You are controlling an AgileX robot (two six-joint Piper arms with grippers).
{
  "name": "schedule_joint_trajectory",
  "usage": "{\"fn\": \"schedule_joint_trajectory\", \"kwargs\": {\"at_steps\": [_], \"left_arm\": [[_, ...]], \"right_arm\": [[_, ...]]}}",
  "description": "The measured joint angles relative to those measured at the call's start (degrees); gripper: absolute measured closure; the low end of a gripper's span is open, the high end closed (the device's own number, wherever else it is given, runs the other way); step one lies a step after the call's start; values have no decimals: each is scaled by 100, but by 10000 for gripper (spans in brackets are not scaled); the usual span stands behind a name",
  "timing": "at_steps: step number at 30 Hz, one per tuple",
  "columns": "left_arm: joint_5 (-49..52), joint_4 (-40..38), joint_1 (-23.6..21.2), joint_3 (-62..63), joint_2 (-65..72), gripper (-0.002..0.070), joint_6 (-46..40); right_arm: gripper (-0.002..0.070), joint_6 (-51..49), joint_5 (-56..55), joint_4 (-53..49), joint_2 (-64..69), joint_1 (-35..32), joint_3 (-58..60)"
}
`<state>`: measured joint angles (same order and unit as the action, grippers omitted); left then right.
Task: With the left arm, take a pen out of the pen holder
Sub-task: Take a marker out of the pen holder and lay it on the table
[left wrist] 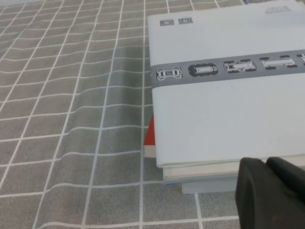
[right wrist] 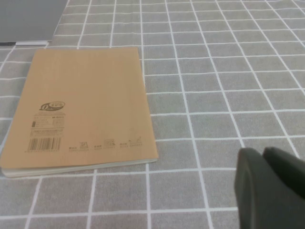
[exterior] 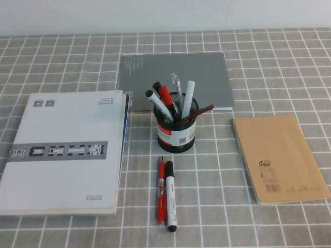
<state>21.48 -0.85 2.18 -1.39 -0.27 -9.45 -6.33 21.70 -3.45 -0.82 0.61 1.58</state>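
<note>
Centre of the high view: pen holder (exterior: 176, 129), a black wire-mesh cylinder with a red-and-white label, standing upright on the counter (exterior: 258, 51). The pens (exterior: 166, 101) in it fan out with their ends above the rim: black cap, red cap, white barrels, one dark red stick leaning right. Lower centre: a red pen (exterior: 161, 191) and a black-and-white marker (exterior: 170, 195) lie flat side by side, just in front of the holder. Left: a thick white book (exterior: 67, 150) with a grey band. Upper centre, behind the holder: a flat matte grey book (exterior: 176, 77). Right: a tan kraft-paper notebook (exterior: 279, 155). No arm shows in this view, so I judge the reach hasn't started.

Left wrist view: left tool (left wrist: 264, 164), black, fingers pressed together on nothing, hanging by the corner of the white book (left wrist: 224, 95). That book tops a stack, with a red cover edge (left wrist: 150, 136) poking out under it. The grey checked cloth (left wrist: 71, 119) is soft and rippled here. The holder is not in this view.

Right wrist view: right tool (right wrist: 261, 153), black, fingers look pressed together and empty, above bare cloth beside the tan notebook (right wrist: 81, 109). Looks parked.

Next move, as I read it: swing the left tool over to the holder, spread the fingers, drop onto one protruding pen end, pinch, then pull straight up. The barrels are smooth and crowded, and the mesh cup looks light, so it may tip or lift with the pen.
</note>
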Motion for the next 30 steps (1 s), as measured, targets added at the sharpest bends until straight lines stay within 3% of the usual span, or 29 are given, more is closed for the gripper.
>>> {"fn": "schedule_joint_trajectory", "kwargs": {"at_steps": [12,21,30], "left_arm": [[-171,-31,0,0,0,677,0],[-1673,-1557,0,-8,0,677,880],[-3071,-1960,0,-8,0,677,1717]], "right_arm": [[689,0,0,0,0,0,0],[689,0,0,0,0,0,0],[689,0,0,0,0,0,0]]}}
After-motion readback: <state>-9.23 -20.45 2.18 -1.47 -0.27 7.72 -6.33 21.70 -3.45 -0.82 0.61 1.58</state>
